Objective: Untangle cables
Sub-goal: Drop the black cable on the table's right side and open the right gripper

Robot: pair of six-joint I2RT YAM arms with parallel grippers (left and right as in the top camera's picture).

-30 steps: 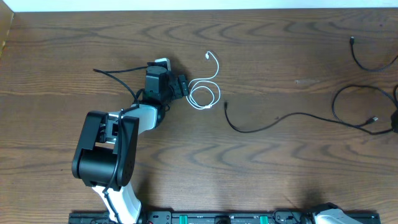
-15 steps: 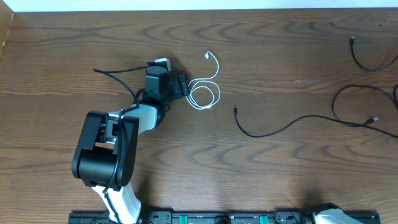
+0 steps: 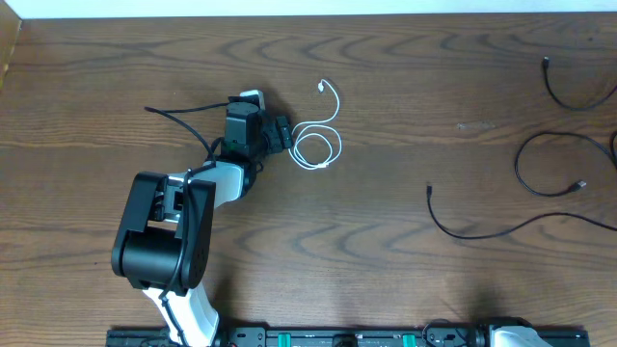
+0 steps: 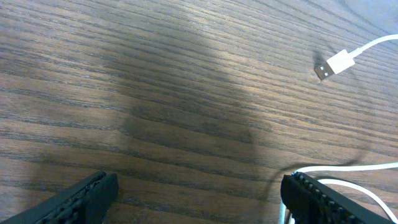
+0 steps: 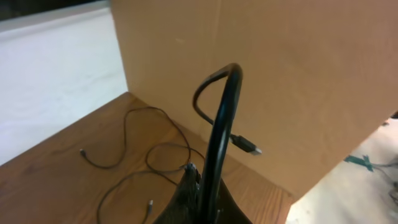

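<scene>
Overhead, the white cable [image 3: 316, 146] lies in a couple of small loops on the desk [image 3: 405, 289]. Its tail curves up to a plug, well apart from the black cords on the right. The left gripper [image 3: 283, 135] sits just beside the loops, at their left edge. In the left wrist view its fingers are spread wide, low over the wood, with nothing between them. A white strand passes right by the right finger, though I cannot tell if it touches, and the white plug [image 4: 333, 64] lies loose farther off.

The right gripper [image 5: 198, 186] is outside the overhead frame. Its own camera shows it pressed together on a black cable [image 5: 221, 112], which rises from the fingers, arches over and ends in a small plug in the air above the desk's right end. This may be the long cord [image 3: 482, 231] that runs off the right edge overhead, but I cannot be sure. The other black cables [image 3: 540, 154] lie toward the far right.

All these cords look thin, light and limp. They should slide easily and follow a pull, and a loop dragged by its end may tighten. The best hold is probably a single strand close behind a plug, where the harder plug stops slipping, rather than across two strands.
</scene>
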